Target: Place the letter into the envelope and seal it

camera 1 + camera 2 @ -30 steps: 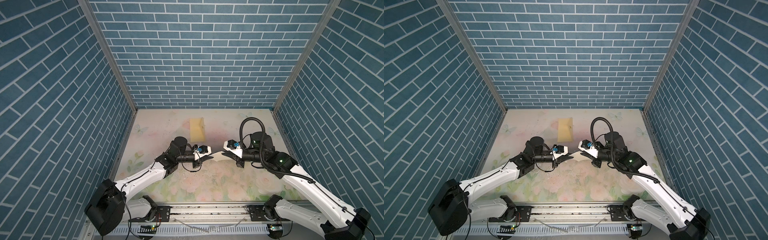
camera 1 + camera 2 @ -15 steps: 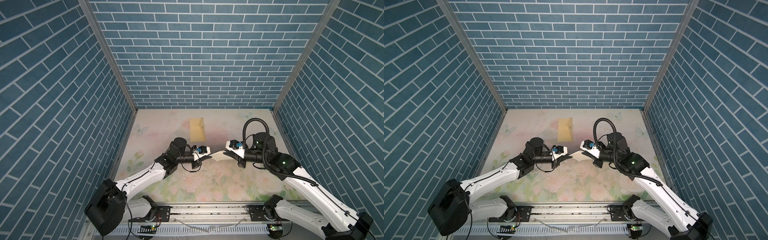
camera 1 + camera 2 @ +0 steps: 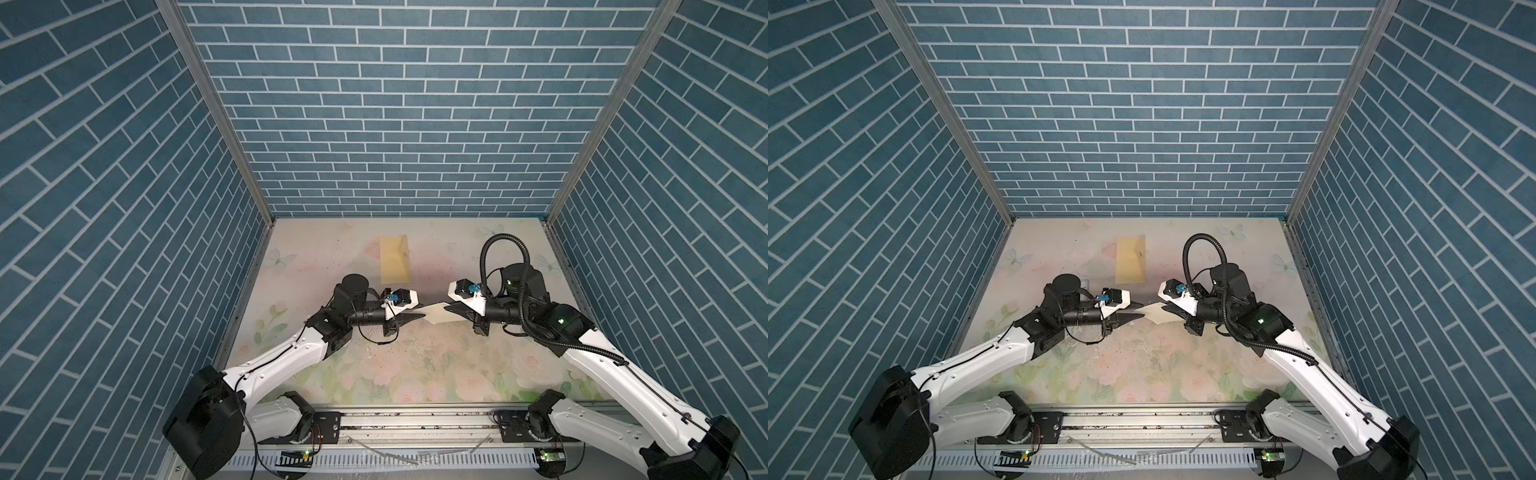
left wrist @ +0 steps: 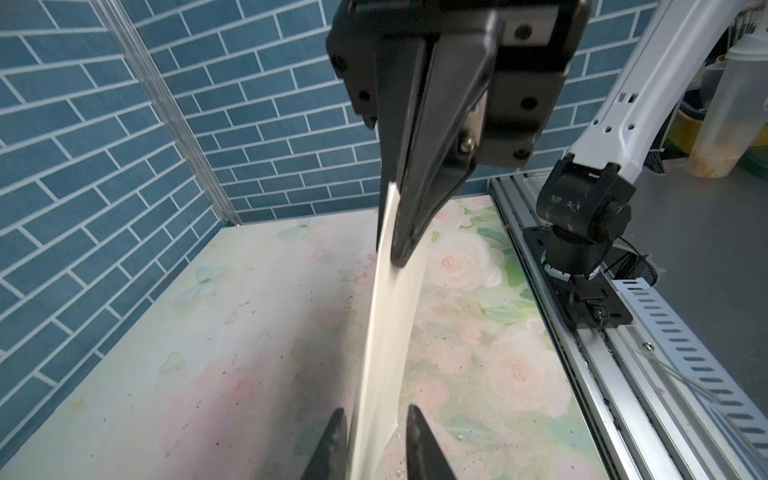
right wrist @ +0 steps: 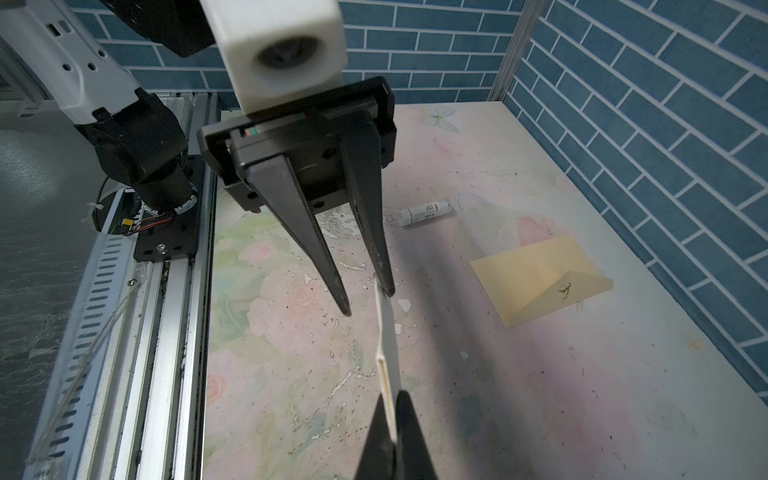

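Observation:
The letter (image 3: 436,312) (image 3: 1152,309) is a pale folded sheet held edge-up in the air above the middle of the table. My right gripper (image 5: 390,415) (image 3: 446,307) is shut on one end of it. My left gripper (image 4: 376,419) (image 3: 419,316) faces it from the other side. Its jaws stand a little apart around the letter's (image 4: 386,332) other end, with a gap beside the paper. The pale-yellow envelope (image 3: 395,259) (image 3: 1131,259) (image 5: 536,278) lies flat on the table beyond both grippers, its flap raised a little.
A small white tube (image 5: 424,212) lies on the floral table (image 3: 415,374) behind the left arm, near the envelope. Blue brick walls (image 3: 395,124) close in three sides. A metal rail (image 3: 415,419) with both arm bases runs along the front edge.
The left jaws have parted and no longer pinch the letter. The right gripper still holds it. Both arms have barely moved.

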`<state>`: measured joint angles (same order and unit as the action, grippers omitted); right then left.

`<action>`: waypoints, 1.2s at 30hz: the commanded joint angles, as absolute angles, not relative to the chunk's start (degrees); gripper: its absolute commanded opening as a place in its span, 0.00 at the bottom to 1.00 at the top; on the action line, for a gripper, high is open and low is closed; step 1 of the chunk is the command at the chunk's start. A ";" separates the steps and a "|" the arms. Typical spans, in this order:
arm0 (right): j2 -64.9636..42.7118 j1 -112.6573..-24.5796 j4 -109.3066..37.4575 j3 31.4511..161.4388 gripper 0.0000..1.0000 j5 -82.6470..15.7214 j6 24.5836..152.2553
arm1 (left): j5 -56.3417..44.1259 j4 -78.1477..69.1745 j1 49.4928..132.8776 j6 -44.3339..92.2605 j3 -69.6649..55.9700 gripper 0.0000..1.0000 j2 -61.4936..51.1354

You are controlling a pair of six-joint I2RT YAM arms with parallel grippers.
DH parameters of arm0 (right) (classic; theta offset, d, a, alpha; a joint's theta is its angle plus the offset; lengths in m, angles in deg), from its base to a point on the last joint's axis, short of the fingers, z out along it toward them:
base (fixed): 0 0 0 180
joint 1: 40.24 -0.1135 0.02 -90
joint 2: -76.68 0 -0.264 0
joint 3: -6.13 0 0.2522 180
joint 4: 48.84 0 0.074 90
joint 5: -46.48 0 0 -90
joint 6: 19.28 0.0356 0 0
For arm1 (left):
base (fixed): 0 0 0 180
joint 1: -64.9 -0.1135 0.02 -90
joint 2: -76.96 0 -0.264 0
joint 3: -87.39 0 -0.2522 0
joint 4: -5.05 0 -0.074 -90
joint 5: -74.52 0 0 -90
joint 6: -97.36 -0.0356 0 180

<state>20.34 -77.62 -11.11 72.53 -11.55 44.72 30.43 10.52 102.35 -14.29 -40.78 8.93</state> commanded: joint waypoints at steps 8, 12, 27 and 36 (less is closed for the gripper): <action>18.99 -77.50 -12.95 72.10 0.00 -7.67 42.96 | 34.19 14.29 102.16 -11.72 -39.12 0.18 6.31; 19.15 -77.55 -12.94 72.01 0.00 -7.99 42.95 | 34.21 14.35 102.16 -11.98 -39.11 0.07 5.52; 21.52 -77.42 -12.09 71.13 0.00 -10.29 42.48 | 30.17 12.03 102.07 -15.82 -42.12 0.13 7.72; 22.01 -77.41 -11.61 71.13 0.00 -10.75 42.40 | 29.39 10.80 101.99 -16.99 -42.88 0.00 7.49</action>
<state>20.82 -77.62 -11.92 72.43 -10.52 44.70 30.10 12.09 102.33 -16.19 -41.83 6.94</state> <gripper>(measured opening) 0.047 0.050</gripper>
